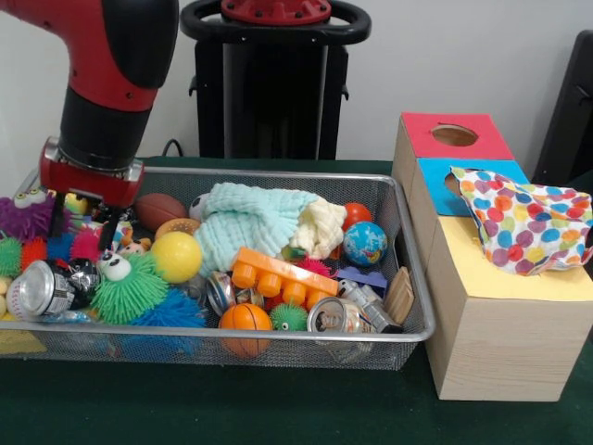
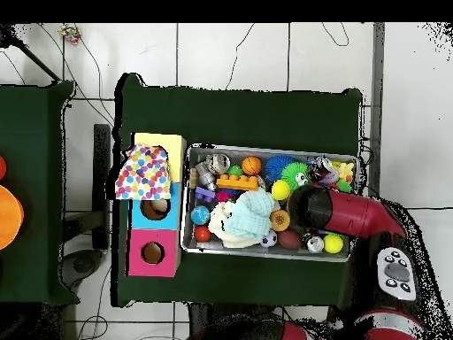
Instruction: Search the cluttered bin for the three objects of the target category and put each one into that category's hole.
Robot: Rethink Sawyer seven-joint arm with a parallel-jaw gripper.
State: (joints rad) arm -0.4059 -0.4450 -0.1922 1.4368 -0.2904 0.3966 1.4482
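- Red and black arm hangs over the wire bin's left end in the front view; the gripper dips among the toys, and its fingers are apart.
- Wooden box stands just beside the bin, red hole uncovered.
- Polka-dot cloth drapes over its blue and yellow sections.
- Crushed cans lie near the bin's front wall.

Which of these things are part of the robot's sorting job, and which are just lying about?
For the job: gripper, wire bin, heap of toys and cans in it, box with coloured holes.

Lying about: orange object on the side table, small colourful thing on the floor. Spotted cloth on the box: cannot tell.
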